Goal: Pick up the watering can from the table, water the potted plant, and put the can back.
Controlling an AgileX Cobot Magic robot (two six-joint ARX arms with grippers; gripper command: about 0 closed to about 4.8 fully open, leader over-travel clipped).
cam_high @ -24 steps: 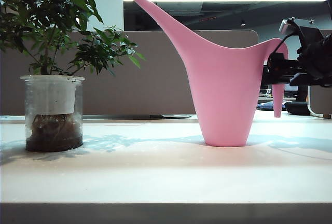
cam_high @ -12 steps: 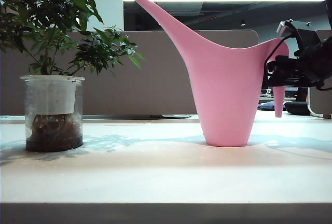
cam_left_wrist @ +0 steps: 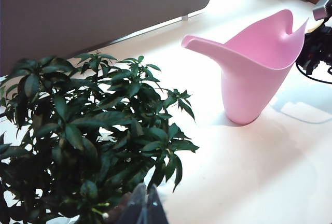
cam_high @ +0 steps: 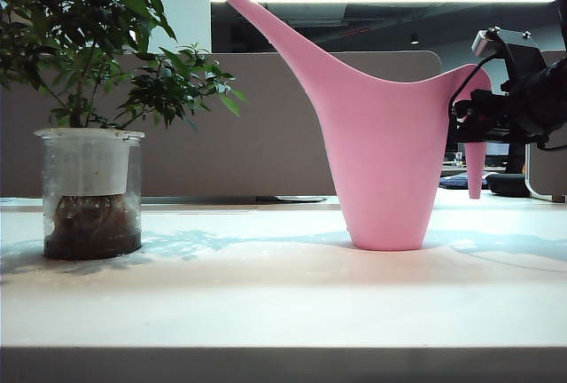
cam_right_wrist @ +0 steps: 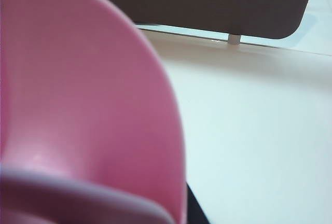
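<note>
White and bare at its front edge, the table [cam_high: 266, 303] carries both things you need, so work outward from it. Nearest in the left wrist view, the left tool [cam_left_wrist: 147, 209] hangs over the potted plant [cam_high: 89, 117]; only a dark sliver of its tips shows above the leaves, and it is closed, so leave it parked clear of the foliage. In the exterior view the plant stands at about 9 o'clock, well apart from the watering can [cam_high: 385, 152], which sits upright on its base just right of centre, spout rising toward 11 o'clock. At 3 o'clock the right tool [cam_high: 474, 121] is at the can's hook-shaped handle, close behind the body; the right wrist view is filled with blurred pink, and the jaws have just closed on the handle. That handle is thin and smooth and likely to swivel in the grip, so keep it firmly between the pads, lift straight up a little, and watch the spout for sag. Beyond the table, the grey partition and ceiling light need no attention.
</note>
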